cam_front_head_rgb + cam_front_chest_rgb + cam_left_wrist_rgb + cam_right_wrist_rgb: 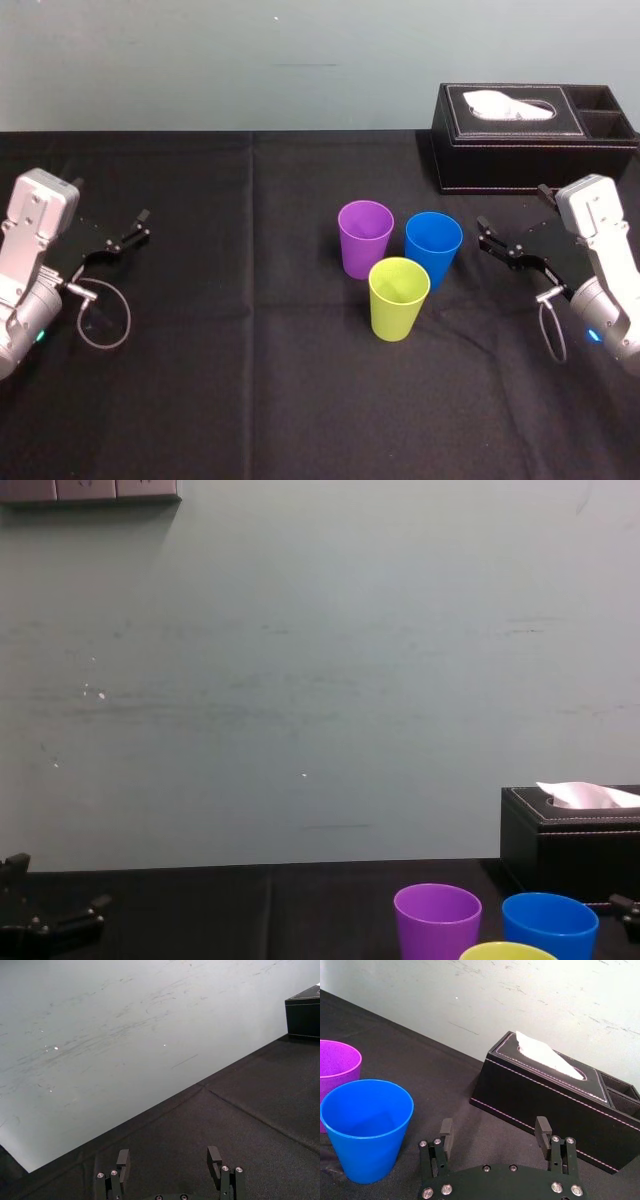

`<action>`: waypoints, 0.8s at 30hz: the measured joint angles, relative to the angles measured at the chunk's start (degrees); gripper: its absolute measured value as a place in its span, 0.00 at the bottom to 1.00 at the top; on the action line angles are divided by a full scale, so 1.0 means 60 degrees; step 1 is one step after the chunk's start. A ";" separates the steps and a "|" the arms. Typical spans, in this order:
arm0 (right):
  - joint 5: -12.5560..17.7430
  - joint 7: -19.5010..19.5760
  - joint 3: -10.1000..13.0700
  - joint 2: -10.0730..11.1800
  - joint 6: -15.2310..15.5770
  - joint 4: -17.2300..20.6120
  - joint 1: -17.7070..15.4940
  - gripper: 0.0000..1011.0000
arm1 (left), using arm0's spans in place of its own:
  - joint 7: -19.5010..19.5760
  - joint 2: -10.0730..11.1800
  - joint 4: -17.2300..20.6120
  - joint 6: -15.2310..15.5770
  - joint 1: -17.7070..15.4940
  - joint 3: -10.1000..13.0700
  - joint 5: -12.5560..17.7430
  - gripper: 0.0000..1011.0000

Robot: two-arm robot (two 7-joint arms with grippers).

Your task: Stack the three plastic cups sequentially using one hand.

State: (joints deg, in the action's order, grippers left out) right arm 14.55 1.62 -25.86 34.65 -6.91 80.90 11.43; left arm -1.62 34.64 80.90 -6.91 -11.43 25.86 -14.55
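Three cups stand upright in a tight cluster mid-table: purple (pixel 365 238) at the back left, blue (pixel 432 247) at the back right, yellow-green (pixel 399 298) in front. My right gripper (pixel 486 234) hovers just right of the blue cup, open, with nothing between its fingers. The right wrist view shows the right gripper (pixel 494 1130) with the blue cup (pixel 367 1127) close beside it and the purple cup (pixel 335 1062) behind that. My left gripper (pixel 137 228) rests open at the far left, well away from the cups.
A black tissue box (pixel 530 135) with a white tissue sits at the back right, behind the right gripper. The table is covered with black cloth (pixel 250 380), bare in front and at the left. A pale wall (pixel 300 680) rises behind the table.
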 joint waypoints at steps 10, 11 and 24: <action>0.0000 0.0000 0.0000 0.0000 0.0000 0.0000 0.0000 0.99 | 0.0000 0.0001 0.0000 0.0000 0.0000 0.0000 0.0000 1.00; 0.0000 0.0000 0.0001 0.0000 0.0000 0.0000 0.0000 0.99 | 0.0000 0.0001 0.0000 0.0000 0.0000 0.0000 0.0000 1.00; 0.0000 0.0000 0.0000 -0.0001 0.0000 0.0000 -0.0001 0.99 | 0.0000 0.0000 0.0000 0.0000 0.0000 0.0000 0.0000 1.00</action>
State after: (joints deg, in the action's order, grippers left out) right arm 14.55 1.62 -25.86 34.64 -6.91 80.90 11.43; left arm -1.62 34.64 80.90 -6.91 -11.43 25.86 -14.55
